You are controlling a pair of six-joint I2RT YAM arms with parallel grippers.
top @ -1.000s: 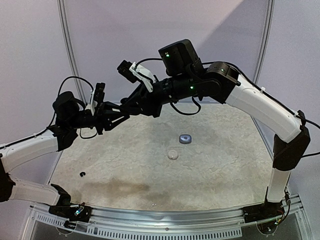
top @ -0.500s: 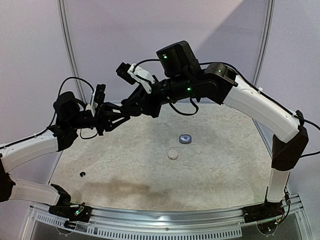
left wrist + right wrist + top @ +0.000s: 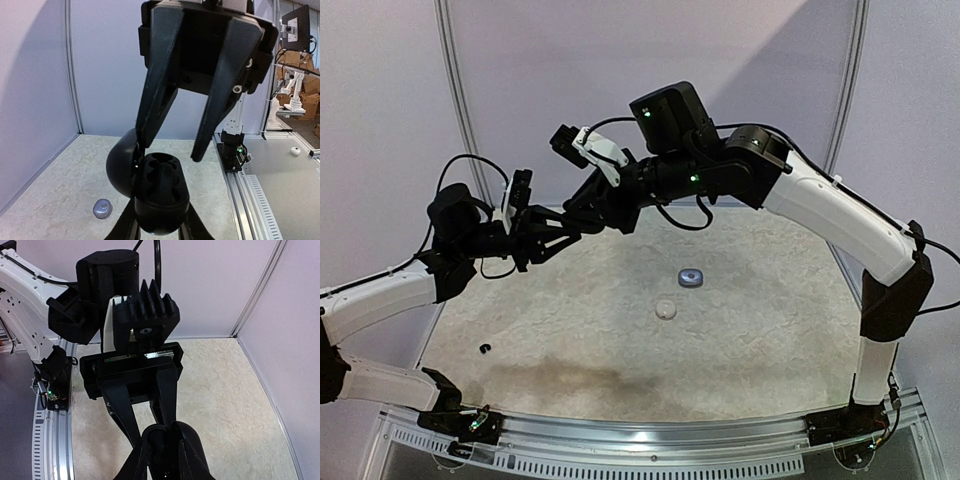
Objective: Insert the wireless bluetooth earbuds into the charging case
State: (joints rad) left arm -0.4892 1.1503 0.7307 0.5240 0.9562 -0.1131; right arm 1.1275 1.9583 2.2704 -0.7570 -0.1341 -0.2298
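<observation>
Moved since the earlier frame: the right arm, slightly down and toward the left arm. Left arm and items on the worktop unchanged.

1. Black earbud. Lies on the worktop, well below and to the left of the left end effector. Judged very light, hard-shelled, smooth and apt to slip or flick away. Best pinched gently across its fuller body. Too small to tell its long axis or which way it points.

2. Left end effector. Raised in mid-air, fingers clamped on the lower body of the charging case.

3. Charging case, black, rounded. Lid swung open to one side. The open face with its two wells points toward the left end effector. Wells are dark, so I cannot tell whether a bud sits in them. Judged rigid and glossy; the hinge is the weak point.

4. Right end effector. Directly facing the open case, fingers apart, one tip just beside the lid. Nothing seen between the fingers.

5. White rounded item. On the worktop, well below the right end effector.

6. Silvery-grey case. On the worktop, near the white item, closed.
</observation>
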